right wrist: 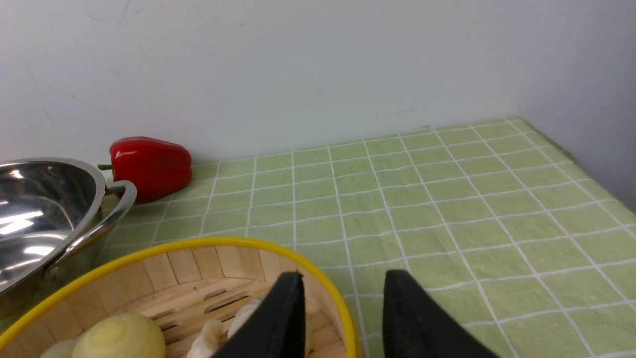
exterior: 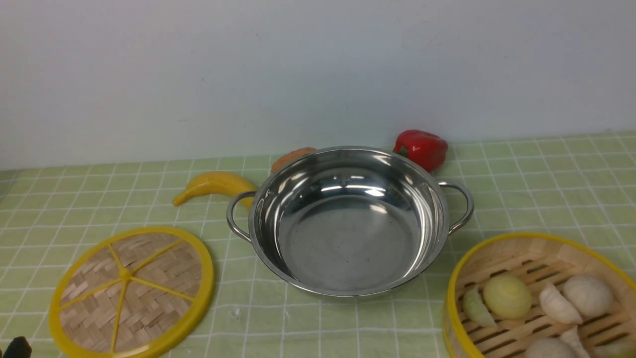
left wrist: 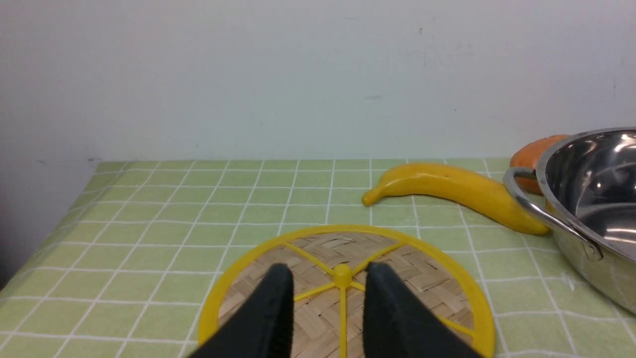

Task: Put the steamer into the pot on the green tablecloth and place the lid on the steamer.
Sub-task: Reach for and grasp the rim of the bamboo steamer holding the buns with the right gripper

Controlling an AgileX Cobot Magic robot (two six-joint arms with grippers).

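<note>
Left of the pot, the lid is lying ahead of the spread left gripper, while right of it the right gripper's 2 parted fingers are held up short of the steamer's rim.

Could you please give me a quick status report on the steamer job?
Left jaws part open, short of lid. Right jaws part open, above and short of steamer rim. Pot empty, nothing blocking it.

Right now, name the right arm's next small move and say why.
Probably bring the right fingers forward and down and close them on the wall of the steamer: they stand open, both above and short of its rim, and the steamer sits on the green tablecloth beside the empty pot.
</note>
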